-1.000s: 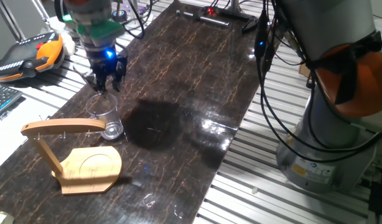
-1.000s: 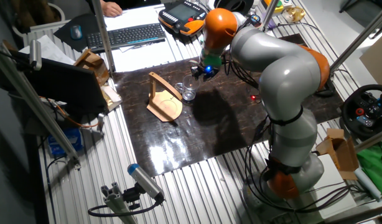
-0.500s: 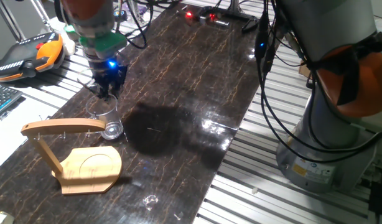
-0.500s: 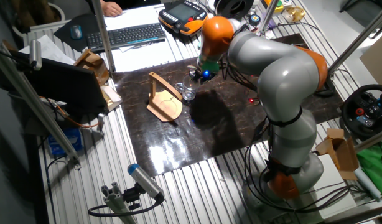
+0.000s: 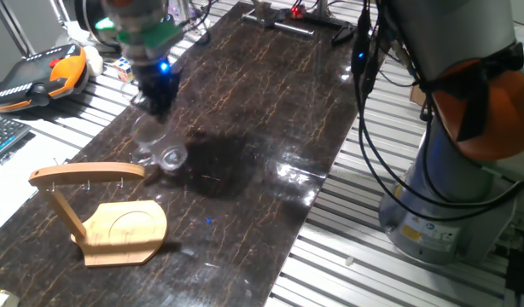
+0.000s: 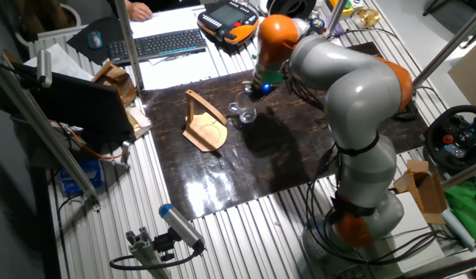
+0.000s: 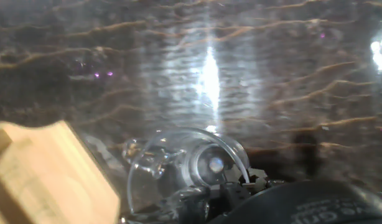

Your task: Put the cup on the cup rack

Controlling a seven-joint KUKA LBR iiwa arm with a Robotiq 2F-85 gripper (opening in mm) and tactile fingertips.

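Note:
The cup (image 5: 162,150) is a clear glass mug, tilted and blurred, hanging just over the dark table right of the cup rack. My gripper (image 5: 157,109) is shut on its rim from above. The other fixed view shows the cup (image 6: 244,115) under the gripper (image 6: 255,94), a short way right of the cup rack (image 6: 204,129). The wooden cup rack (image 5: 117,228) stands at the front left, its curved arm toward the cup. In the hand view the cup (image 7: 185,163) fills the lower middle, against the gripper (image 7: 231,188), with the cup rack (image 7: 45,177) at the lower left.
An orange teach pendant (image 5: 36,72) and a keyboard (image 5: 2,136) lie off the table's left edge. The arm's grey base (image 5: 454,179) and cables stand to the right. A cardboard box (image 6: 118,81) sits to the right of the table.
The gripper shifted a little and closed on the cup's rim. The cup went with it and now tilts instead of standing upright.

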